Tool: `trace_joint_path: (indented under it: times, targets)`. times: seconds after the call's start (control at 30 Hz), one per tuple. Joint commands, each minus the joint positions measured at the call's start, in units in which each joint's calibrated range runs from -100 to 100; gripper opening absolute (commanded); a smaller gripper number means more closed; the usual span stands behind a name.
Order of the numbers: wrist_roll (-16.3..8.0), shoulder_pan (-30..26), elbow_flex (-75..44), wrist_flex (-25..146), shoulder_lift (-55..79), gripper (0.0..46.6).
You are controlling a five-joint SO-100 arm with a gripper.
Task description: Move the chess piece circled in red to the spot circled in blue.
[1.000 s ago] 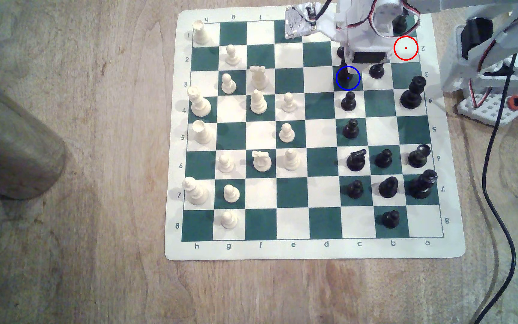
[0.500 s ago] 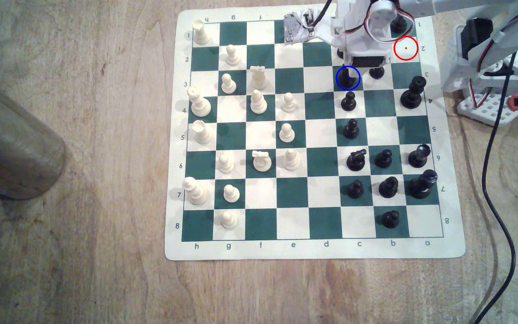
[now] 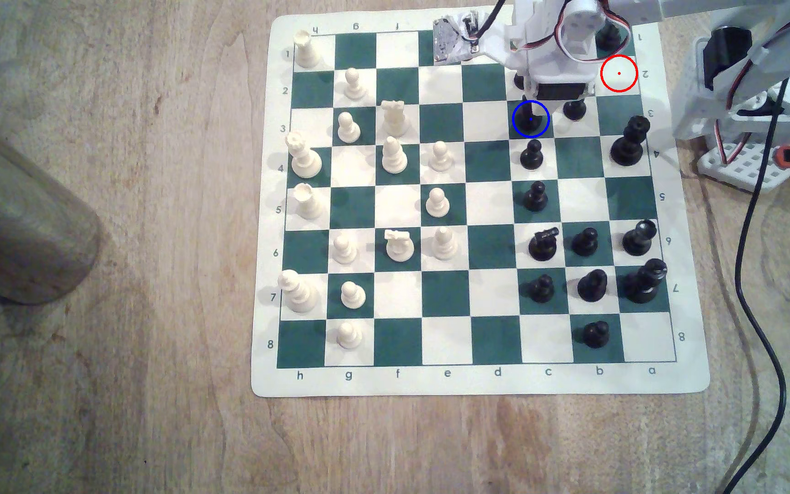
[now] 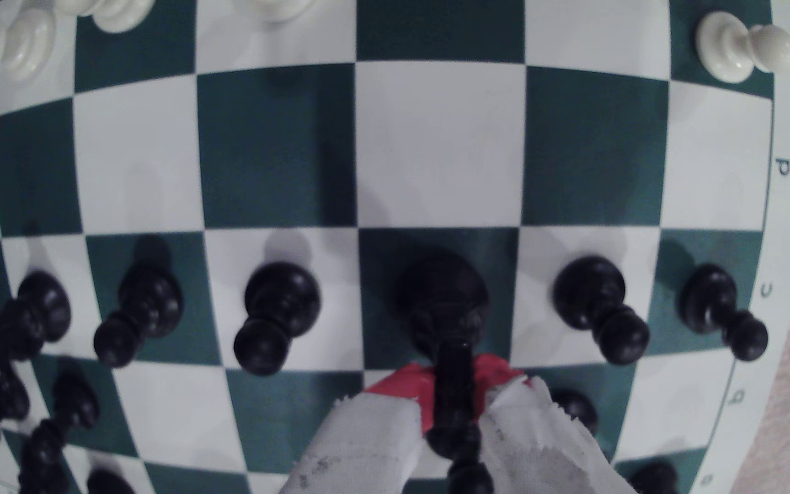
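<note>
1. End effector (image 4: 452,418) sits low over the blue-ringed square (image 3: 541,129), two white taped fingers (image 4: 374,441) clamped on the black knight (image 4: 445,304); the knight's upper part is pinched between them.
2. Wrist view: knight's round base sits over a dark green square; can't tell whether it touches the board or hangs just above it.
3. Exterior view: knight (image 3: 527,116) shows as a dark shape inside the blue ring, partly under the arm's white housing (image 3: 559,61).
4. Red-ringed square (image 3: 619,73) is two files to the exterior view's right of the blue ring and one rank up, no piece on it.
5. Black pawn (image 3: 531,155) stands on the next square below the blue ring in the exterior view; another black pawn (image 3: 574,110) is just to the ring's right.
6. Second black knight (image 3: 543,243) is in the same file as the blue ring, well below it.
7. Chessboard mat (image 3: 478,380) lies flat on the wooden surface (image 3: 146,380).
</note>
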Motion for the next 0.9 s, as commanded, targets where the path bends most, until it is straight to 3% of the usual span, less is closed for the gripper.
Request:
trace_joint_path:
  times: [0.0, 0.1, 0.23, 0.27, 0.43, 0.87]
  targets:
    - [0.15, 0.15, -0.16, 0.54, 0.29, 2.2]
    - [0.2, 0.15, -0.16, 0.78, 0.46, 3.6]
    - [0.2, 0.23, -0.16, 1.19, 0.46, 9.7]
    - [0.2, 0.23, -0.16, 1.19, 0.12, 13.5]
    - [0.0, 0.15, 0.11, 1.03, -1.32, 18.3]
    - [0.29, -0.71, -2.15, 10.61, -12.61, 19.7]
